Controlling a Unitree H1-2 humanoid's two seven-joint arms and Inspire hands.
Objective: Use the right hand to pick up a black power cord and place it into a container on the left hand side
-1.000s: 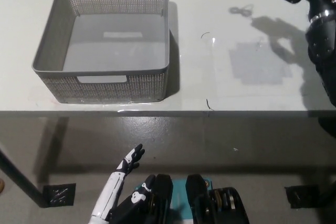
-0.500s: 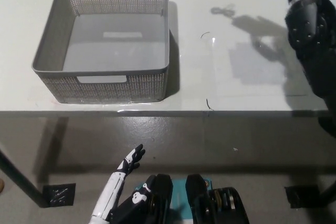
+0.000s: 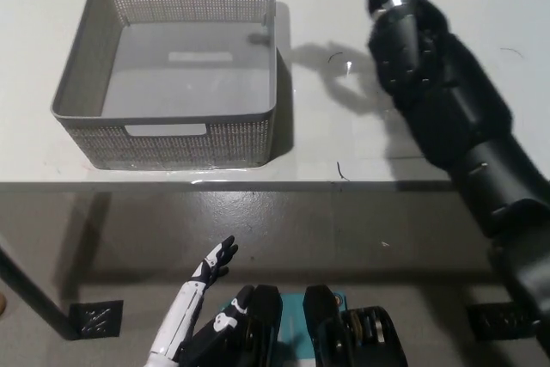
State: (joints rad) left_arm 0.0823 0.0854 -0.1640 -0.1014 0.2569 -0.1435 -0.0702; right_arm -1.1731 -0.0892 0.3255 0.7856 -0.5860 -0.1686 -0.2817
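No text, label, brand, number or sign can be read anywhere. The pale patch on the floor of the grey basket (image 3: 172, 49) is a blank reflection, and the white tabletop (image 3: 361, 139) carries no print.

A white table (image 3: 172, 174) fills the upper part of the head view, its front edge running straight across the picture. Two short dark curved scraps lie on its top: one (image 3: 337, 57) near the middle, another (image 3: 342, 171) close to the front edge. A thin dark mark (image 3: 512, 51) shows on the tabletop at the far right. Soft grey shadows fall across the surface in the middle. Below the edge, the grey concrete floor (image 3: 344, 229) is in view, with a dark table leg (image 3: 34, 294) slanting down at the lower left to a foot plate (image 3: 94, 318). Another dark foot plate (image 3: 494, 322) sits on the floor at the lower right.
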